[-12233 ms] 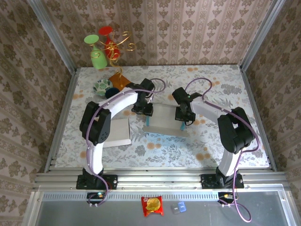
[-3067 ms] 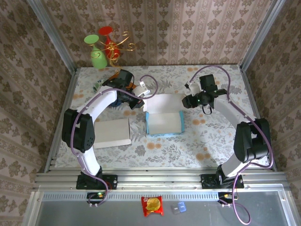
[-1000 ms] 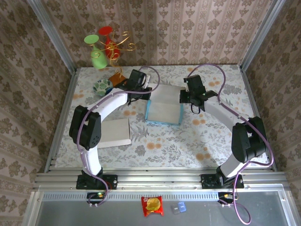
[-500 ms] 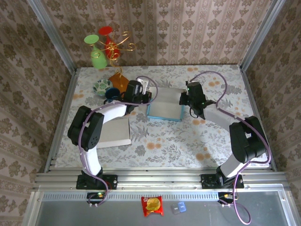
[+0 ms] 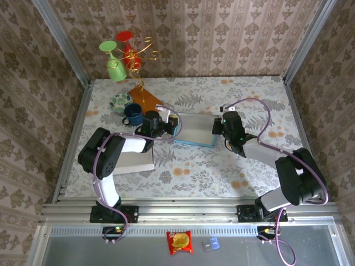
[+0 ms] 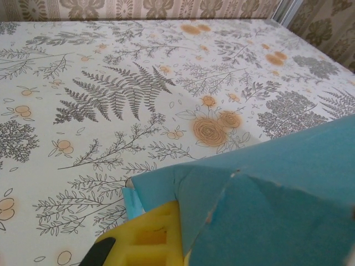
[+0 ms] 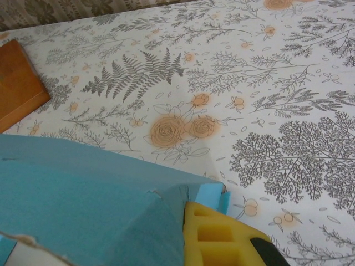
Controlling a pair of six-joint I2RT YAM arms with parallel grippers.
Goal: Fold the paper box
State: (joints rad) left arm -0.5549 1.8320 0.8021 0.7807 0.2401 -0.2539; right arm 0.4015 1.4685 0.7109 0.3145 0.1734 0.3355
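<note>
Your inventory, on the floral-print table cover (image 5: 188,166):
- Far left corner: gold wire stand (image 5: 141,55) carrying a green plastic goblet (image 5: 113,66) and a red plastic goblet (image 5: 126,41).
- Nearer, left: patterned ceramic bowl (image 5: 120,101), dark blue mug (image 5: 133,114), orange-brown flat board (image 5: 145,98).
- Near ledge: red snack packet (image 5: 179,242), small blue object (image 5: 210,244).

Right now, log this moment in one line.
paper box: mid-table, between tools | left tool: shut, at box's left end | right tool: shut, at box's right end
</note>
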